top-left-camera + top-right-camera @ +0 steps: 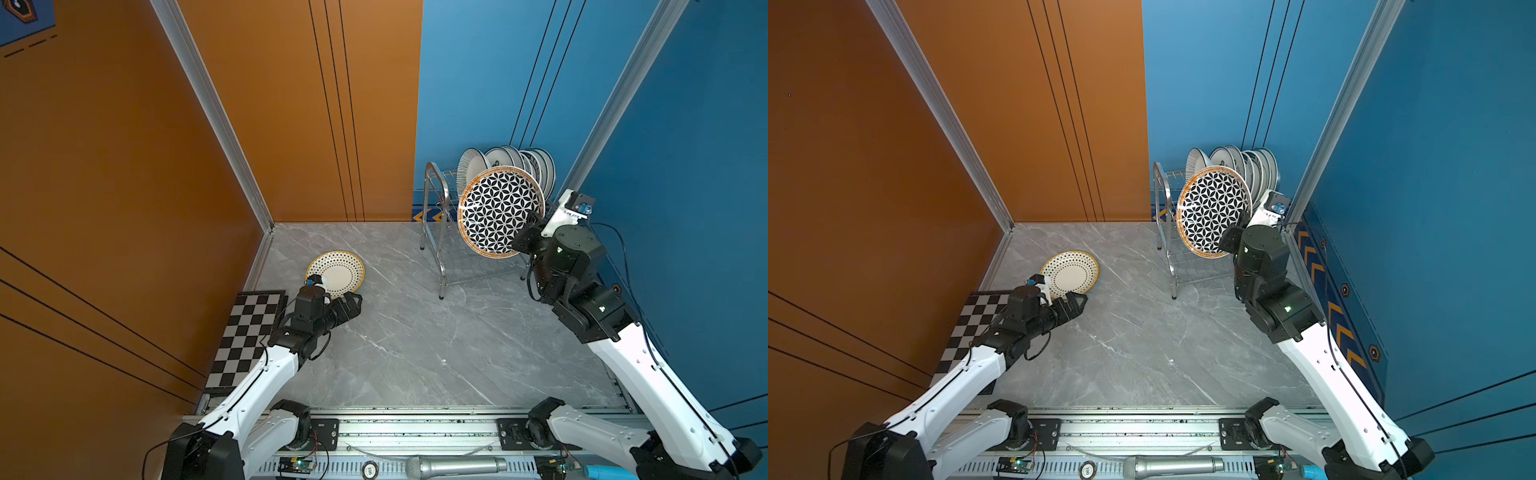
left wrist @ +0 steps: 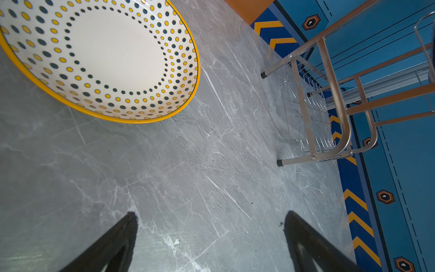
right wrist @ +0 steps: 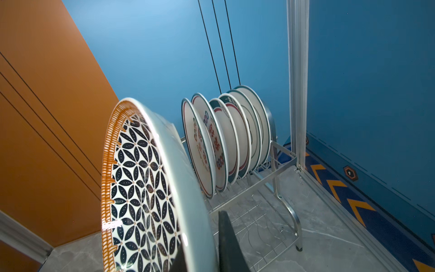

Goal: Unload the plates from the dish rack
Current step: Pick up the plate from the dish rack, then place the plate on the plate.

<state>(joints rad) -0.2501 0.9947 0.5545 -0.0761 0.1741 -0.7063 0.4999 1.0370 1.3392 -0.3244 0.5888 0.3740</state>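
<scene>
Right wrist view: right tool [image 3: 204, 245] grips patterned plate [image 3: 141, 188] on edge, face toward orange wall [image 3: 47, 117]; left tool [image 2: 210, 214] wide.

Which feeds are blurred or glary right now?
Left wrist view: dotted plate sharp, left end effector out of focus, faint glare on the table. Right wrist view: patterned plate soft near the lens, bright highlight on its rim; racked plates crisp. Both top views: evenly lit, sharp.
</scene>
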